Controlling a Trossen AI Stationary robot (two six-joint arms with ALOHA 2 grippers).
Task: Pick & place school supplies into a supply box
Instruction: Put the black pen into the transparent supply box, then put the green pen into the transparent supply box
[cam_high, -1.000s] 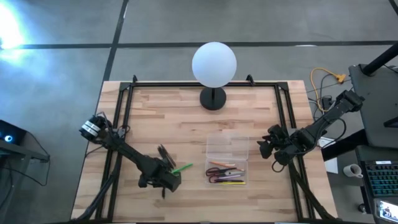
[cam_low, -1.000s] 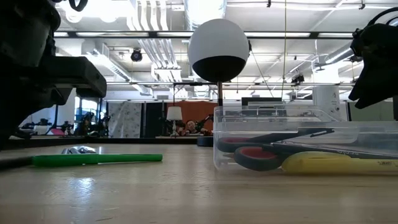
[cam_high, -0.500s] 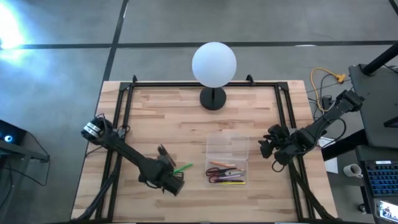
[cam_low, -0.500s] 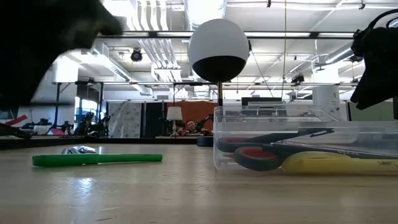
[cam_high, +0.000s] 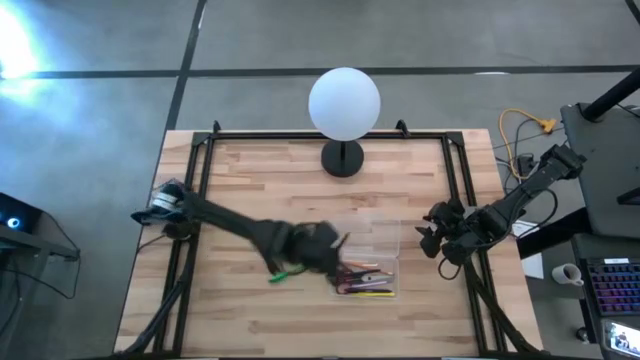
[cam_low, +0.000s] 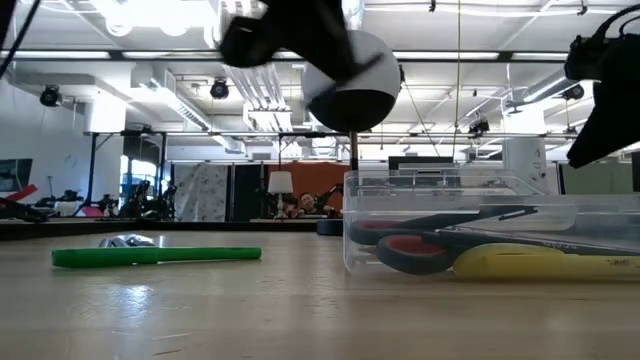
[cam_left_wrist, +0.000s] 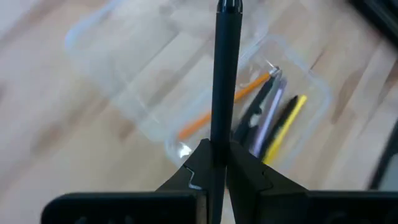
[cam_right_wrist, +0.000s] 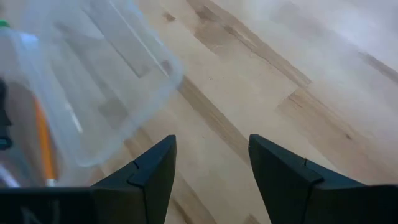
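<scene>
**A:** So where's the left claw (cam_left_wrist: 214, 163) at?

**B:** Clamped on a black pen (cam_left_wrist: 225, 74), over the supply box's (cam_high: 365, 240) left side, near the tabletop's (cam_high: 250, 170) middle. Green pen (cam_low: 155, 256) lies left of the box.

**A:** Right claw (cam_right_wrist: 211, 163)?

**B:** Fingers apart, by the right edge.

**Workshop around your table**

You have grey concrete floor (cam_high: 90, 110) on all sides, crossed by a dark seam at 12 o'clock. The wooden table (cam_high: 260, 180) sits in a black frame. A desk with a keyboard (cam_high: 612, 285) stands at 4 o'clock. Beyond the table, ceiling ducts (cam_low: 240, 70) and strip lights run overhead.
</scene>
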